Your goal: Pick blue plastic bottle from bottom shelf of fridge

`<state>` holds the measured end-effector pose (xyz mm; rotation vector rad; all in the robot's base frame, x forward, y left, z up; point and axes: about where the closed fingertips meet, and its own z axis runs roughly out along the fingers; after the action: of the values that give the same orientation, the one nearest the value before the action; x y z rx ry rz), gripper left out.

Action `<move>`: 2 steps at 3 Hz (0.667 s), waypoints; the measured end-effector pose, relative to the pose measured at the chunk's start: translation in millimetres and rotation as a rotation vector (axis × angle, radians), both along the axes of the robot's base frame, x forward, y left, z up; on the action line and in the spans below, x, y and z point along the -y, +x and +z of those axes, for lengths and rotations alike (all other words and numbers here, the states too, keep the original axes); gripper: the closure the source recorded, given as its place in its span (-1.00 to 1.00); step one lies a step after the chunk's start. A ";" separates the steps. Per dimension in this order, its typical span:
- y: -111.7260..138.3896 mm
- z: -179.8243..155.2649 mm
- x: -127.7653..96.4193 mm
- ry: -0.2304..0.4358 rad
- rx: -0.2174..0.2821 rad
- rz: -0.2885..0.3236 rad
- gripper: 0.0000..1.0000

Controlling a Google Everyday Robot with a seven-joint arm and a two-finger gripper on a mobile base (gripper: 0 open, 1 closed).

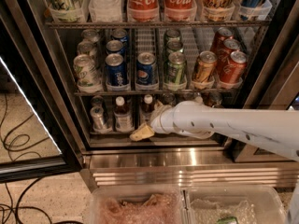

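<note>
The tall black-framed display fridge (64, 107) stands with its glass door open. On its bottom shelf (110, 132), a low wire rack with clear holder cups, the blue plastic bottle (123, 117) stands upright: small, clear, with a white screw cap, dark brown drink and whitish label. The white robot arm (233, 125) reaches in from the right, and its tan-tipped end effector (144, 131) sits low at the shelf's front edge, just right of the bottle. It is open and holding nothing. A second white-capped dark bottle (147, 103) seems to stand beside the first. A small silver can (98, 118) stands at the far left.
</note>
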<state>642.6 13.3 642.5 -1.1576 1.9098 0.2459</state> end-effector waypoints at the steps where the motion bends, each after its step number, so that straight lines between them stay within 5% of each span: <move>1: 5.8 0.6 1.4 0.024 0.039 -0.016 -1.00; 2: 5.8 0.6 1.3 0.024 0.039 -0.016 -1.00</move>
<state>648.5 11.9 643.1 -1.1226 1.8768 0.2354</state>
